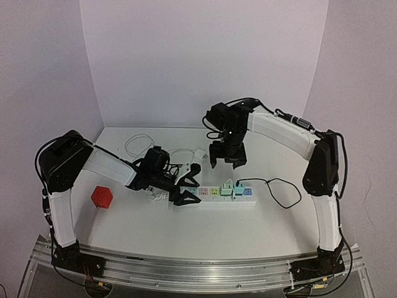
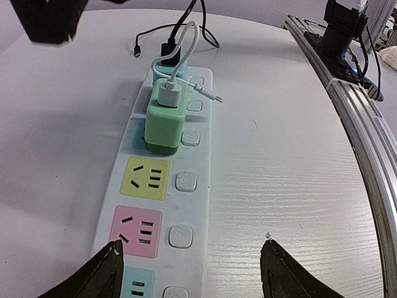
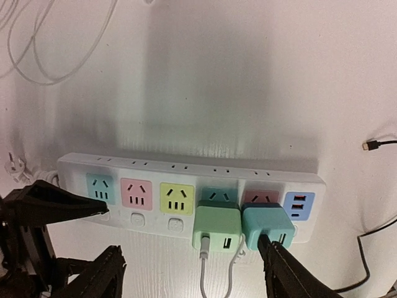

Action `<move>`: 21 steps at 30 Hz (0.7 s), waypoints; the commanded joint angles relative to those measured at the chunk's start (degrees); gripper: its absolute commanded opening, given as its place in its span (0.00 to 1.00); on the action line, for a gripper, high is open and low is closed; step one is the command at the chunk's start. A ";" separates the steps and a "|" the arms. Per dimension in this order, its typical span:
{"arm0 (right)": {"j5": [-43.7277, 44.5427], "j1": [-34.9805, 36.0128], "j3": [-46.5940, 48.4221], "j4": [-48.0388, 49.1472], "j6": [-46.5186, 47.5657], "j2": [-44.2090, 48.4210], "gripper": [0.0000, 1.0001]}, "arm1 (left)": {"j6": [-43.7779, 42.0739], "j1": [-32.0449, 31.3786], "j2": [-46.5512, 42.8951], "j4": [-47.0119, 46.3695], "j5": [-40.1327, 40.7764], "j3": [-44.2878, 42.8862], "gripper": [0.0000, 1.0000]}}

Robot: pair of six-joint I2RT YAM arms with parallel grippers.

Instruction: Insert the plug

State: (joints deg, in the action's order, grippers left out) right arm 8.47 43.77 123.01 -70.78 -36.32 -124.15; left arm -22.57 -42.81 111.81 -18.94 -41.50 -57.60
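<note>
**Both plugs seated in the strip, both sets of fingers wide open**

The strip lies flat near the middle of the desk, its long axis parallel to the near edge and its USB panel at the right end. From the left end its free sockets are light blue, pink and yellow.

The green plug sits in the next socket. The teal plug is just beside it, in the last socket before the USB panel. Both stand upright with their prongs down in the strip and their bodies touching side to side. A white cable leaves the top of the green plug. A black cable leaves the top of the teal plug and loops over the desk towards the right edge.

The left fingers are low at the strip's left end, spread wide and gripping nothing. One finger is over the strip by the pink socket; the other is over bare desk on the near side.

The right fingers hang above and behind the plugs, clear of them. They are also spread wide with nothing between them.

A red cube sits well apart, towards the left edge.
</note>
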 commanded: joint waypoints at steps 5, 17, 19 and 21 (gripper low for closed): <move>0.30 0.08 -10.39 -7.32 -7.00 8.62 0.51 | -0.37 0.08 -2.77 0.33 -0.43 -0.29 0.74; -1.16 0.39 -19.95 5.41 -5.24 8.26 0.44 | 0.01 0.31 -3.07 0.07 -0.33 0.11 0.74; 0.65 0.25 -19.47 6.16 -5.22 7.14 0.41 | -0.09 0.45 -3.32 0.24 -0.14 0.21 0.74; 2.10 -0.05 -19.36 6.25 -5.60 6.66 0.38 | -0.36 0.74 -3.51 0.45 0.12 0.32 0.74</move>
State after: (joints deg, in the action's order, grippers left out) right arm 7.37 43.82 102.36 -67.62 -41.78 -115.56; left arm -22.52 -42.68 111.68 -18.94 -41.44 -57.60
